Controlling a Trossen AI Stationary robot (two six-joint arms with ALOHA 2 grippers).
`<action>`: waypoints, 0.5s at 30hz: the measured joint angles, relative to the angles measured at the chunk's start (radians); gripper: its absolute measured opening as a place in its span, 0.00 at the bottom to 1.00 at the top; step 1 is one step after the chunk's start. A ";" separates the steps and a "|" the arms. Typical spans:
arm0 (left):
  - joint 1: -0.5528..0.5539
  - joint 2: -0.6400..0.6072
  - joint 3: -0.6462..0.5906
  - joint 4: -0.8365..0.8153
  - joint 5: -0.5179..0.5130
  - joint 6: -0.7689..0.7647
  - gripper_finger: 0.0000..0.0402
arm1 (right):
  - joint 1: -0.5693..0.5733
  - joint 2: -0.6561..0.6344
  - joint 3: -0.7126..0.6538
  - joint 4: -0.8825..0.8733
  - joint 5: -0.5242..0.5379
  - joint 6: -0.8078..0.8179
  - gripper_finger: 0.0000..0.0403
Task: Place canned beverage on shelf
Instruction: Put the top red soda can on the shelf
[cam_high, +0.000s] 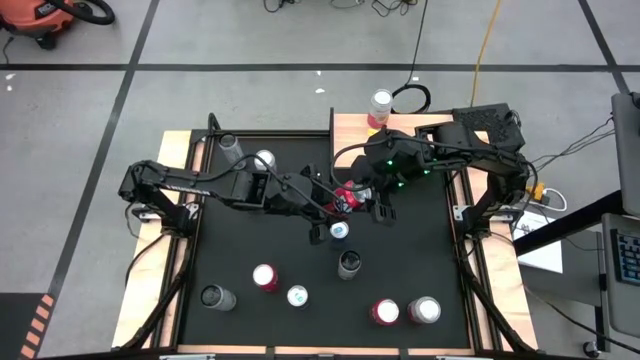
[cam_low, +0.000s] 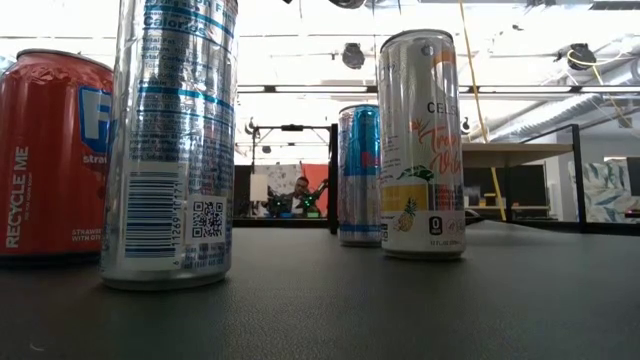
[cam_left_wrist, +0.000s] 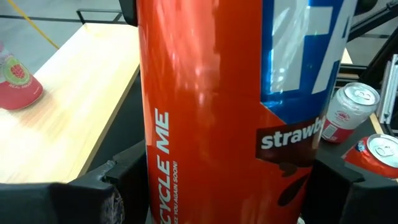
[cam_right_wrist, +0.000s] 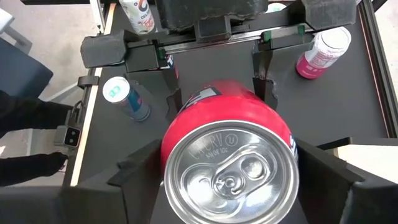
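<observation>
Nine cans stand on the black bench (cam_high: 420, 230), a tenth on the shelf (cam_high: 350, 125) at its far edge. Mid-bench, left end effector (cam_high: 335, 200) and right end effector (cam_high: 365, 195) meet, both pinching one red can (cam_high: 347, 197), arms outstretched.

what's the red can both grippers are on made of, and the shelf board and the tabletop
Red can: looks like thin aluminium, with a bare brushed silver lid and pull tab and a glossy printed red wall that mirrors the lights. Shelf board: pale wood, going by the faint grain, smooth matte finish. Tabletop: flat black matte surface, possibly a mat; the material is unclear.
</observation>
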 joint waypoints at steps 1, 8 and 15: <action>0.000 0.000 0.000 0.000 -0.004 0.000 0.75 | 0.000 0.000 0.000 0.000 0.000 -0.004 0.69; -0.009 0.000 0.000 0.013 -0.047 -0.005 0.97 | 0.000 0.001 0.000 -0.020 0.002 -0.003 0.69; -0.019 0.000 0.000 0.004 -0.042 -0.081 0.96 | -0.010 -0.006 0.000 -0.057 -0.005 -0.003 0.69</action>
